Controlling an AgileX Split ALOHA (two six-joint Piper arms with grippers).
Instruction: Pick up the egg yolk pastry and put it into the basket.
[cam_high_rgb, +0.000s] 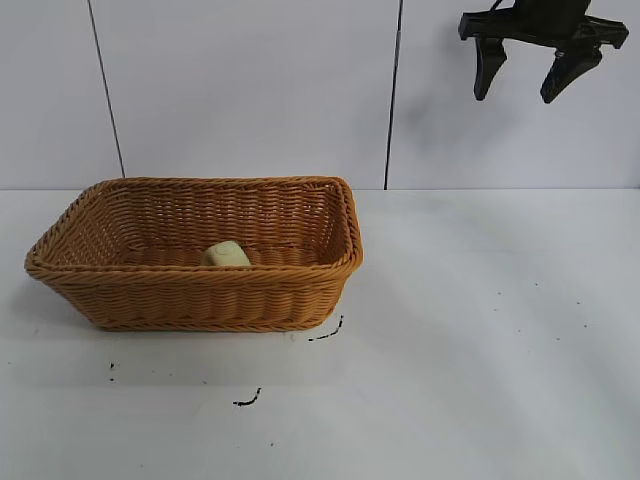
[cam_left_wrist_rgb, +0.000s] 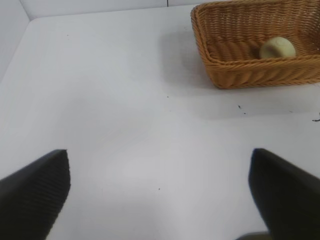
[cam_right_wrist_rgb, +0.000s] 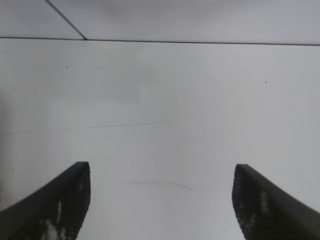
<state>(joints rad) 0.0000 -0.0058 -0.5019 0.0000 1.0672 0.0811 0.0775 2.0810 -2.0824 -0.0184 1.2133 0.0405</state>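
Note:
The pale egg yolk pastry (cam_high_rgb: 227, 254) lies on the floor of the orange-brown wicker basket (cam_high_rgb: 200, 300), near its front wall. The left wrist view shows the same egg yolk pastry (cam_left_wrist_rgb: 277, 48) inside the basket (cam_left_wrist_rgb: 240, 70), far from my left gripper (cam_left_wrist_rgb: 160, 160), which is open over bare table with nothing between its fingers. My right gripper (cam_high_rgb: 527, 82) hangs high at the back right, well clear of the basket, open and empty. In the right wrist view the right gripper (cam_right_wrist_rgb: 161, 170) faces only bare table and wall.
The white table (cam_high_rgb: 480, 330) carries small black marks (cam_high_rgb: 247, 400) in front of the basket. A white wall with dark vertical seams (cam_high_rgb: 394, 90) stands behind.

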